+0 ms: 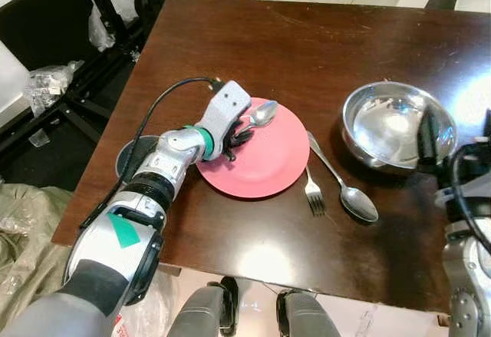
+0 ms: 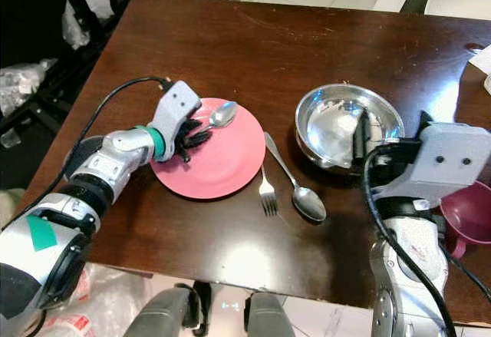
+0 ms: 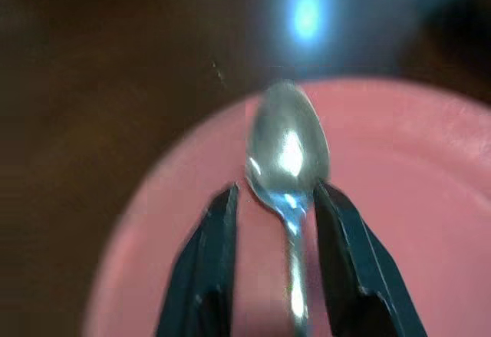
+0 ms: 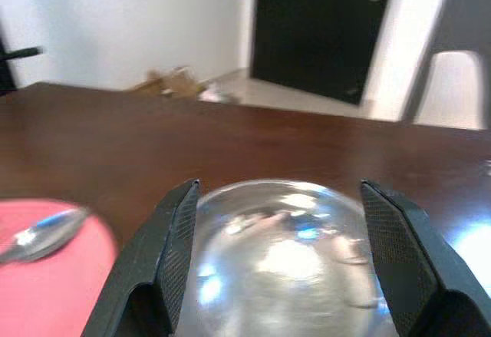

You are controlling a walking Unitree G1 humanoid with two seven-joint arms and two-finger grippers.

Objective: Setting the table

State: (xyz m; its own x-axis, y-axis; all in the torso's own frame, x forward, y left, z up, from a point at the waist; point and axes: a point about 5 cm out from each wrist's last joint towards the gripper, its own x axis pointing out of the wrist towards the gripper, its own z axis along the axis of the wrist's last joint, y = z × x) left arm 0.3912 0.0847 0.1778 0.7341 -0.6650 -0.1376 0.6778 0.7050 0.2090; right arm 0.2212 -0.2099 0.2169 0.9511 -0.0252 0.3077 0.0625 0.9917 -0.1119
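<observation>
Two grippers up: my left gripper (image 3: 272,229) straddles a spoon (image 1: 261,113) on the plate's (image 1: 265,172) far rim, fingers slightly apart, handle between, I'd close gently low on it; right gripper (image 4: 280,237) wide open, empty, by the bowl (image 1: 387,126).

Far half of the table (image 1: 307,37) lay open.
Plate (image 1: 261,160), fork (image 1: 314,195), spoon (image 1: 345,187) and bowl (image 1: 395,126) sat back from the near edge.

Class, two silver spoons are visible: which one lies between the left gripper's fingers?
The smaller silver spoon on the round pink plate, between the left gripper's fingers; the larger spoon lies on the brown table beside the fork.
</observation>
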